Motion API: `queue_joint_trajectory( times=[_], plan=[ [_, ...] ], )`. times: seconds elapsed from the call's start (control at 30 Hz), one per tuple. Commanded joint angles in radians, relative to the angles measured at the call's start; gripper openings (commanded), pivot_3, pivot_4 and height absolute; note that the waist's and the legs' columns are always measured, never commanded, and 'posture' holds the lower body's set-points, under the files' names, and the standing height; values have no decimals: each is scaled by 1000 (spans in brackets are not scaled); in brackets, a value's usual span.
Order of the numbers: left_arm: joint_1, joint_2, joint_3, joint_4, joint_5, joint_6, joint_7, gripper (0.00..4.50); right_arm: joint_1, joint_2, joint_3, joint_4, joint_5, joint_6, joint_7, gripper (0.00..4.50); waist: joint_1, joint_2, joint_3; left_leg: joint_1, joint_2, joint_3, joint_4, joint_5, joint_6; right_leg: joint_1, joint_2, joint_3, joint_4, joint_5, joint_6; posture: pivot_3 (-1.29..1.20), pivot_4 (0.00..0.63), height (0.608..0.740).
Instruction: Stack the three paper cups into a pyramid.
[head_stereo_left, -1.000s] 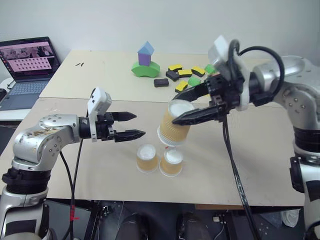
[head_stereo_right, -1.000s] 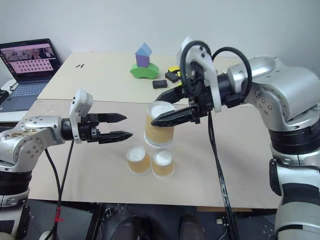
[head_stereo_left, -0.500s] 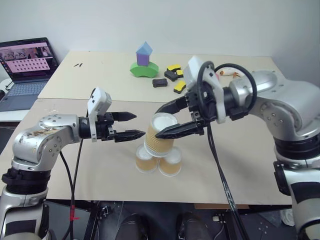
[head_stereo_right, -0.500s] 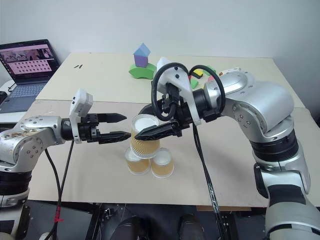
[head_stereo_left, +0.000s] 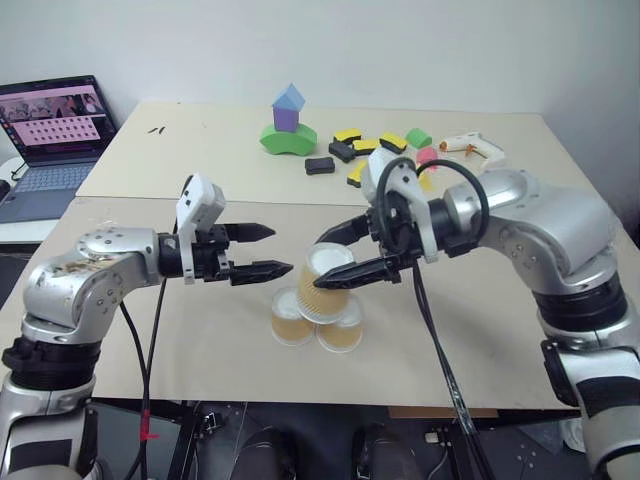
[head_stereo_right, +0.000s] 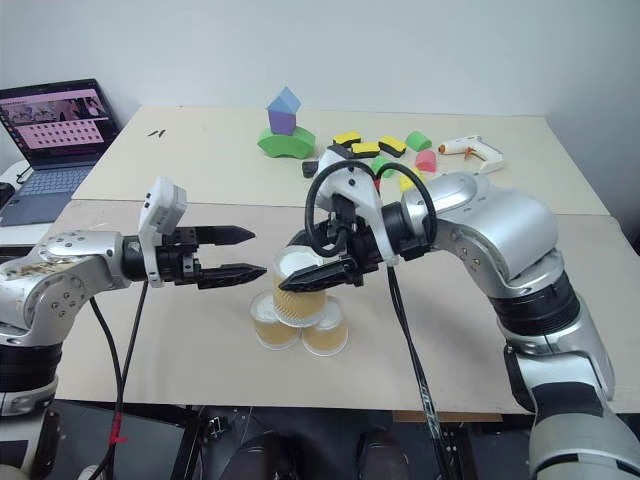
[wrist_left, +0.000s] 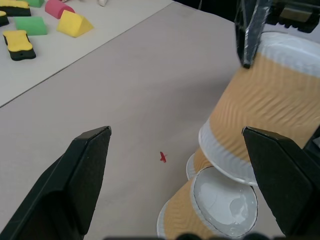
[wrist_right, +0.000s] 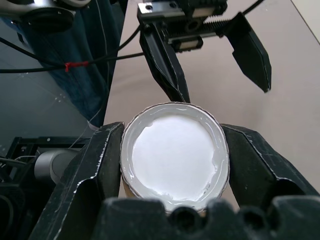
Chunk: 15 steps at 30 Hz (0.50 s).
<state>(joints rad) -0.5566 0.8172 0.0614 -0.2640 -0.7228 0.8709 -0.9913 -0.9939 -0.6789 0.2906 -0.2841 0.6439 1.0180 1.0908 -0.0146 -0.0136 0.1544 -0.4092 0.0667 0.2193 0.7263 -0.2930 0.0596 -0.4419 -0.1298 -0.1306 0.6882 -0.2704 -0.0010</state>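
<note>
Two of the paper cups (head_stereo_left: 291, 320) (head_stereo_left: 342, 328) stand upside down side by side on the beige table (head_stereo_left: 480, 330). My right gripper (head_stereo_left: 320, 262) is shut on the third cup (head_stereo_left: 318, 296), also upside down with its white base up. That cup is tilted, with its rim down at the tops of the two base cups (wrist_left: 220, 200), over the gap between them. In the right wrist view the black fingers (wrist_right: 90, 175) clamp the cup's white base (wrist_right: 175, 150) from both sides. My left gripper (head_stereo_left: 262, 250) stands open, just left of the cups and level with the held cup (wrist_left: 265, 110).
On the far table stand a blue-purple-green block tower (head_stereo_left: 288, 120), loose coloured foam blocks (head_stereo_left: 370, 145) and a white glue gun (head_stereo_left: 470, 147). An open laptop (head_stereo_left: 55, 130) sits at the far left. The table's front edge runs just below the cups.
My right gripper has carried the cup down and to the left, from above the pair to their tops. The left gripper has stayed where it was, still open.
</note>
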Motion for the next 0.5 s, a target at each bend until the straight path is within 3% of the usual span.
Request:
queue_joint_trajectory(
  times=[0.03,0.3,0.37,0.5],
  plan=[
    [-19,17,37,-40,-27,9,2,4500,-3,5,-16,-1,-16,-41,12,2722,0,0,0,0,0,0,0,0,0,0,0,0,0,0,0,0,150,703],
    [-25,27,30,-64,-39,19,5,4500,4,16,-10,11,-38,-59,17,2722,0,0,0,0,0,0,1,0,0,0,0,0,1,0,0,0,150,703],
    [-20,40,31,-75,-54,21,-21,4500,5,15,-9,10,-43,-60,19,3714,0,0,0,0,0,0,1,0,0,0,0,0,1,0,0,0,150,703],
    [-8,94,43,-93,-97,22,-119,4500,9,13,-13,0,-40,-56,26,4463,0,0,0,0,0,0,1,0,0,0,0,0,1,0,0,0,150,703]
  ],
)
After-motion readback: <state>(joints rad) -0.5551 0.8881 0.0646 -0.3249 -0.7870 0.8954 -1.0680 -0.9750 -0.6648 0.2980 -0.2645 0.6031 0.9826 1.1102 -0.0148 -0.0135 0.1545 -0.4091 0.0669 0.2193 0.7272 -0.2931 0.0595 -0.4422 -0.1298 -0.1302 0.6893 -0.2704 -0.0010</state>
